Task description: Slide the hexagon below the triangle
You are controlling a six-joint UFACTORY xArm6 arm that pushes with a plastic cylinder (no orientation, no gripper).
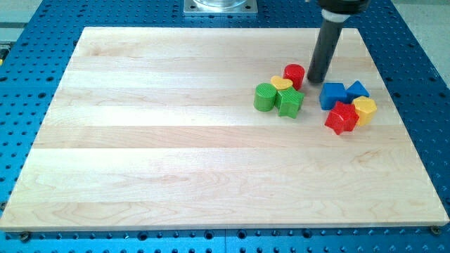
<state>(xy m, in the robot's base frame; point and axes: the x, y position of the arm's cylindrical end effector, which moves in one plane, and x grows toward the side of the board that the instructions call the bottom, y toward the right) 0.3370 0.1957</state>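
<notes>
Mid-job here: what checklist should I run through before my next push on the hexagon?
1. My tip in view, between the red cylinder and the blue cube: ok.
2. Yellow hexagon found at the cluster's right end: ok.
3. Blue triangle found just above the hexagon: ok.
4. Tip against the hexagon: not ok, they are apart.
5. Straight path to the hexagon: not ok, the blue cube and red star stand between.
6. Hexagon already squarely below the triangle: cannot tell.

Board (176, 140): pale wood, smooth, faint grain.
Table (415, 77): blue perforated metal.
My rod (325, 53): dark, matt.
Blocks: smooth plastic, e.g. red cylinder (294, 74).
</notes>
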